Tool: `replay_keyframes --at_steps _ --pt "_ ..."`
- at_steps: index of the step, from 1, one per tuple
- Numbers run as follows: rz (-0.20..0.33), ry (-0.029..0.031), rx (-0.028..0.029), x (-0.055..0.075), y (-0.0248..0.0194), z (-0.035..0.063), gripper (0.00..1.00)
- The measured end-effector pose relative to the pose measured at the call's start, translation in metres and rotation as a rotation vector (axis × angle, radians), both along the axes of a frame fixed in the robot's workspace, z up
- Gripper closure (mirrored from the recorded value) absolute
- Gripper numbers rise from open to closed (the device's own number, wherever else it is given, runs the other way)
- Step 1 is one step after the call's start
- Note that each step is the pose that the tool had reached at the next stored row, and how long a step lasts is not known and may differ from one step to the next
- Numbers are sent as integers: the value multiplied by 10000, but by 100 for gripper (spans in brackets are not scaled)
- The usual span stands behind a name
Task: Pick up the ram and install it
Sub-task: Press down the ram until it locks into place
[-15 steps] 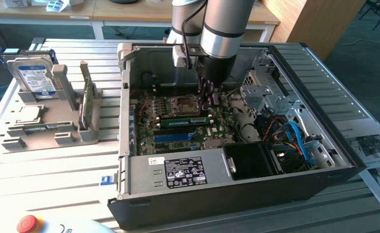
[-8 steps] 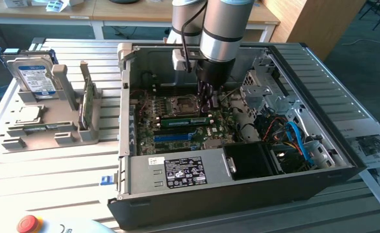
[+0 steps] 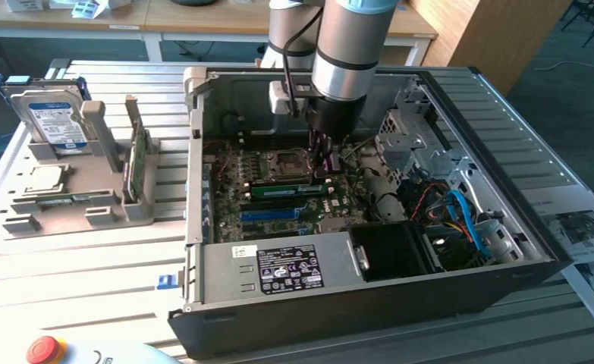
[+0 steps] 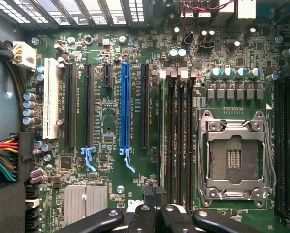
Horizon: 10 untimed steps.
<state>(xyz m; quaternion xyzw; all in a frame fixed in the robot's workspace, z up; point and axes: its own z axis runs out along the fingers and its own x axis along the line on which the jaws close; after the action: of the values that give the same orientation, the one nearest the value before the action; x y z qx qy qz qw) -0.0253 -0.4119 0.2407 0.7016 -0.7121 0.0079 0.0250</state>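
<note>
Claw shut over ram, by the socket

Gripper (image 3: pixel 325 161) has its jaws fully closed; a grip can't be confirmed. Ram (image 3: pixel 284 186) stands on edge just beside the CPU socket (image 3: pixel 279 161), its long axis along the socket's side, directly under the claw tips; whether they touch is unclear.

I see an open computer case (image 3: pixel 378 303) on a slatted table (image 3: pixel 74 265), a hard drive (image 3: pixel 59 121) standing in a grey holder (image 3: pixel 44 212).
</note>
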Motion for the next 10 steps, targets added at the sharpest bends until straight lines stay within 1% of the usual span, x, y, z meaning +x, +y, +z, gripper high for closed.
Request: replay_keyframes --at_steps 5,10 --pt "-1 -2 2 8 0 -3 90" --pt "0 -1 2 73 0 -8 90"
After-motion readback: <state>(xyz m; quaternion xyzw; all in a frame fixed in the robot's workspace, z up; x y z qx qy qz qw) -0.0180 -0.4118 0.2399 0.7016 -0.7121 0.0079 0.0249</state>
